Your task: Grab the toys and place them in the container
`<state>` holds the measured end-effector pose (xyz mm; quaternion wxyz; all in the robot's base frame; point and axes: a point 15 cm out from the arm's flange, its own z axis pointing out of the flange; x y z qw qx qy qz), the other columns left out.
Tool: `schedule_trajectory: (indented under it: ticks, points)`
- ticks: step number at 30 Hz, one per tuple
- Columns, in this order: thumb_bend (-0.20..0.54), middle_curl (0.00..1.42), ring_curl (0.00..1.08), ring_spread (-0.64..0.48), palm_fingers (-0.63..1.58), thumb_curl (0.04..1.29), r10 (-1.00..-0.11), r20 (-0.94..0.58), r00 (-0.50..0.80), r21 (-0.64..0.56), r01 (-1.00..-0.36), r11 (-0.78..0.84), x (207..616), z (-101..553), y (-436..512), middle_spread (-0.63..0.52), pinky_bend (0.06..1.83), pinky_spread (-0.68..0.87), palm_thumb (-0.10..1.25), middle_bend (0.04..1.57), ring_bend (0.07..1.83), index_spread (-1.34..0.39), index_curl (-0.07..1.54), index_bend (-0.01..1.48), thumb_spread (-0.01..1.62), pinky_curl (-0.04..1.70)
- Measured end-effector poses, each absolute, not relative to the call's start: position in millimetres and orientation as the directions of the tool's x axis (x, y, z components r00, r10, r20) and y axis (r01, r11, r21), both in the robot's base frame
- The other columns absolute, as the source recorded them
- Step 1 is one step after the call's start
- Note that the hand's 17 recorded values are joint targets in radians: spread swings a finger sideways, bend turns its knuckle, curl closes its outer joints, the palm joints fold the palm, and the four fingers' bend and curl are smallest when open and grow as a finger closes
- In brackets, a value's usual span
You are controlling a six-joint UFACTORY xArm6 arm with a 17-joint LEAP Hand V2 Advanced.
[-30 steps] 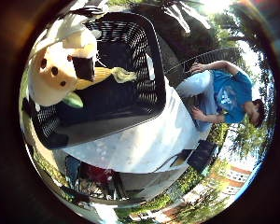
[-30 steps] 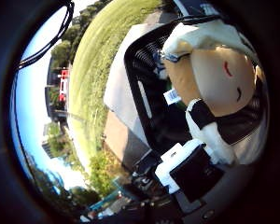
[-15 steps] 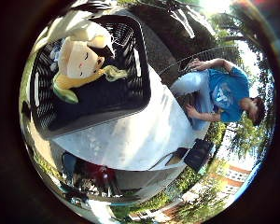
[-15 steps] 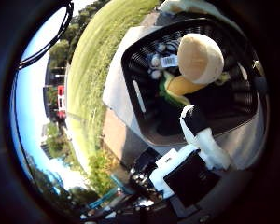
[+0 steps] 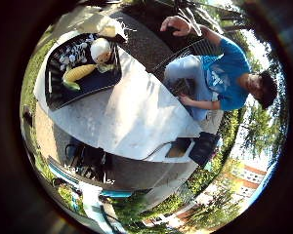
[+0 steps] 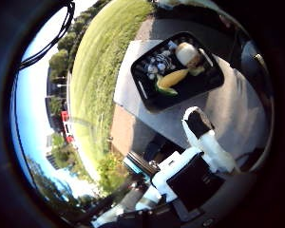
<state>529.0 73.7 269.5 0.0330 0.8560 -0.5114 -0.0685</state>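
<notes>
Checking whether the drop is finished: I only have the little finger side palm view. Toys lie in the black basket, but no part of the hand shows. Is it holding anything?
Observer: No. The thumb side view shows the hand with a finger stretched out and nothing in it.
Operator: Is that finger over the basket?
Observer: No, it shows against the white table, apart from the black basket.
Operator: Any toy on the table by the fingers?
Observer: None shows around that finger; the corn toy and round plush lie inside the basket.
</notes>
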Motion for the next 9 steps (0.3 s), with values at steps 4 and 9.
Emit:
schedule_trajectory:
  ticks: [4, 9]
  points:
    - [-0.027, 0.31, 0.3, 0.32, 0.0, 0.45, -0.894, -0.1, 0.436, 0.139, -0.884, -0.447, 516, 284, 22, 0.12, 0.74, 0.5, 0.74, 0.16, 0.46, -0.4, 0.26, 0.24, 1.12, 0.3]
    - [-0.023, 0.3, 0.29, 0.32, 0.03, 0.45, -0.909, -0.122, 0.398, 0.146, -0.899, -0.413, 483, 300, -42, 0.12, 0.69, 0.49, 0.75, 0.16, 0.43, -0.38, 0.28, 0.24, 1.14, 0.27]
